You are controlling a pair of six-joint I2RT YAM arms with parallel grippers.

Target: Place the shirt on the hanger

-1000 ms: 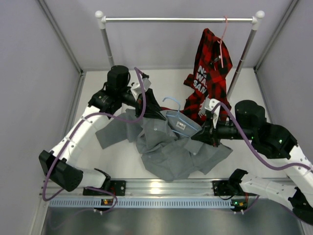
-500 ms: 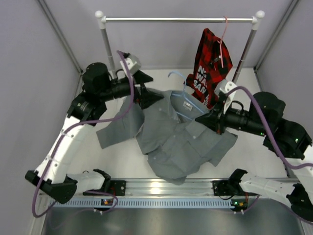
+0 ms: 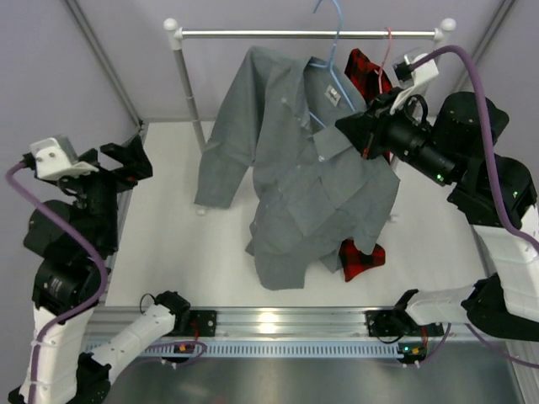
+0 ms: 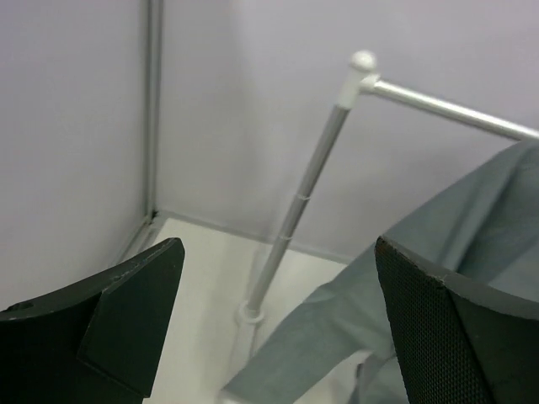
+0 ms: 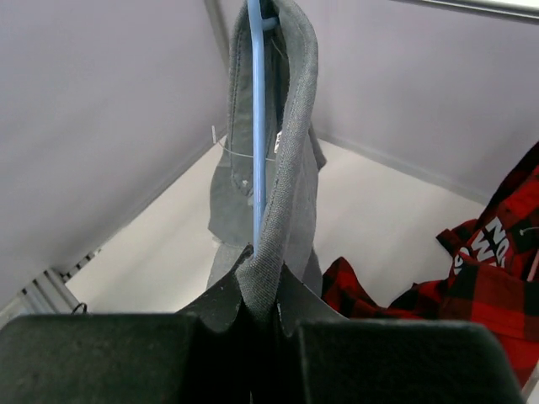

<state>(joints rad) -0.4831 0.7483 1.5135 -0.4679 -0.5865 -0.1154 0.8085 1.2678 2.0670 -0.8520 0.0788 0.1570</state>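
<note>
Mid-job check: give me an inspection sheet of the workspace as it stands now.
Surface: white table, no marks seen.
Job's things: grey shirt draped on light-blue hanger, lifted to the rail; whether it is hooked on cannot be told.
Clutter: plaid shirt hanging behind.
Grippers: right gripper shut on the grey shirt's shoulder over the hanger wire; left gripper open, empty, far left.
Cables: purple cable on each arm, no snag seen.
Surroundings: plain walls, a garment rack, metal frame beams and a slotted light-blue strip along the front edge.

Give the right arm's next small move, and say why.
Probably ease the right gripper down so the hook of the hanger settles on the rail. It is shut on shirt and hanger, the hook shows just above the rail, and the left gripper is open, well clear.
</note>
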